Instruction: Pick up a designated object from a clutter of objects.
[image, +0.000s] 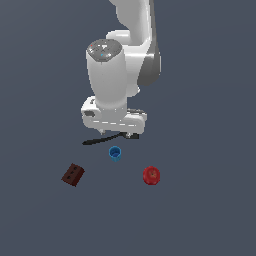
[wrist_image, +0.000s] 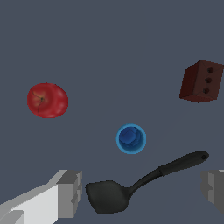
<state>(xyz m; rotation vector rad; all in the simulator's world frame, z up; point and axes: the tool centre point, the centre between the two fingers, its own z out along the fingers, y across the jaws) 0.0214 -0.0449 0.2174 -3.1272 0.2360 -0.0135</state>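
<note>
The small bright blue cup (image: 115, 153) stands upright on the grey floor, between the other objects; in the wrist view (wrist_image: 131, 138) I look down into its hollow. My gripper (image: 117, 134) is open and empty. It hangs above the floor just behind the cup, over the black long-handled spatula (image: 100, 140). In the wrist view the gripper (wrist_image: 142, 192) has its two grey fingers (wrist_image: 70, 192) wide apart, with the spatula (wrist_image: 109, 197) lying between them and the cup beyond the spatula.
A red round object (image: 151, 175) lies to the exterior view's right of the cup, seen with a stem dimple in the wrist view (wrist_image: 47, 100). A dark brown block with holes (image: 73, 174) lies to the exterior view's left, also in the wrist view (wrist_image: 201, 82).
</note>
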